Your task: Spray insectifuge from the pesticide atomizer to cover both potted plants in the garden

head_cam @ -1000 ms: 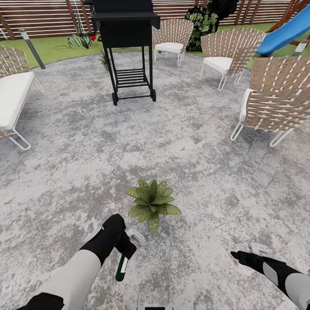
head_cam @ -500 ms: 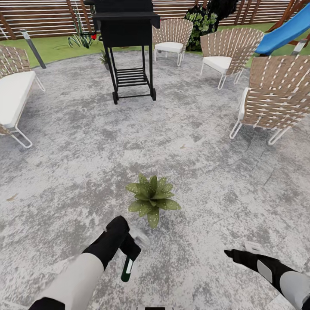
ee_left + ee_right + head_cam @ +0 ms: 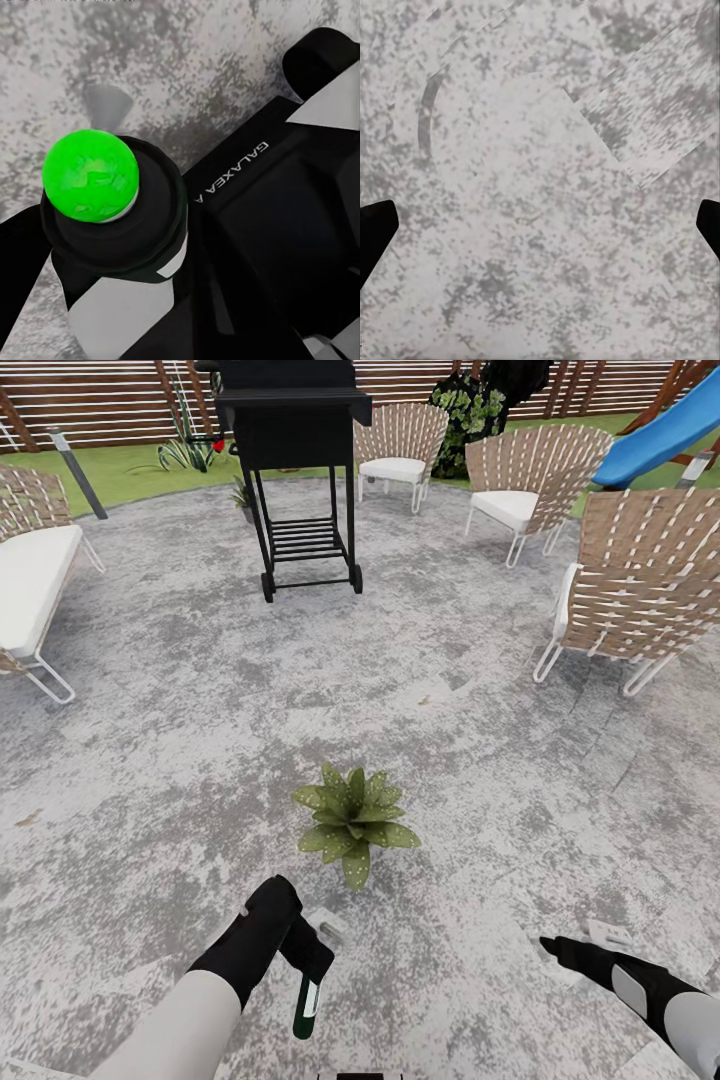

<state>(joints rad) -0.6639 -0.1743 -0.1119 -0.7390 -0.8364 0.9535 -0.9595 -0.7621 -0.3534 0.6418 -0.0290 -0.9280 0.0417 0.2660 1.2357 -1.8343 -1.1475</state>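
The left gripper (image 3: pixel 305 950) has its jaws pinching the pesticide atomizer (image 3: pixel 308 1000), which hangs head-up over the patio (image 3: pixel 480 760) just short of the potted plant (image 3: pixel 352 822). The right gripper (image 3: pixel 560 950) hovers well apart over bare paving, jaws spread wide.

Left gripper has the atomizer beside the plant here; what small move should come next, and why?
Probably tip and aim the spray head toward the potted plant. The left gripper holds the pesticide atomizer hanging bottom-down, just short of the leaves, which already carry pale specks.
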